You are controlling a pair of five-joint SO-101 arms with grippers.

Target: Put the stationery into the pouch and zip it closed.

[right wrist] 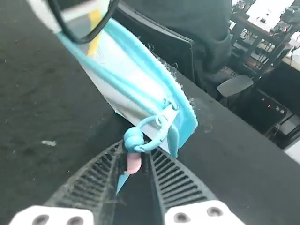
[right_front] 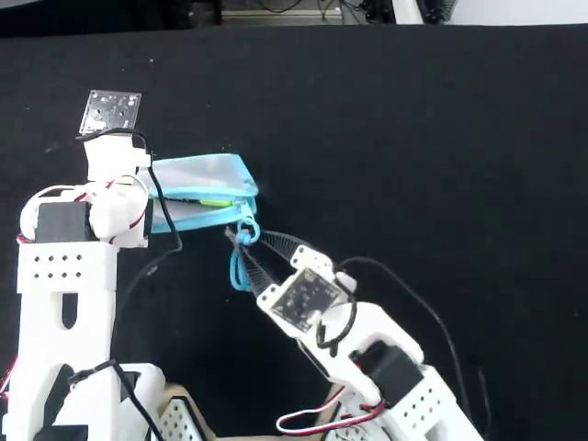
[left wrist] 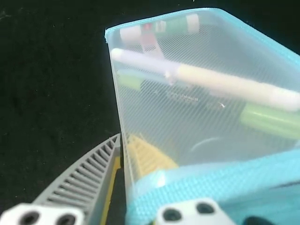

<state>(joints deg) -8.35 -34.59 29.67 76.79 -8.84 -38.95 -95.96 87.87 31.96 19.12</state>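
High view: black cable (right_front: 160, 202) across pouch (right_front: 207, 179)

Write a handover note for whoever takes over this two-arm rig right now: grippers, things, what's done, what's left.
Left gripper: shut on one end of the translucent light-blue-trimmed pouch.
Right gripper: shut on the light blue zip pull cord at the other end.
White and green pens lie inside the pouch.
Done: stationery in.
Left: I cannot tell whether the zip is fully closed; check it, then release.
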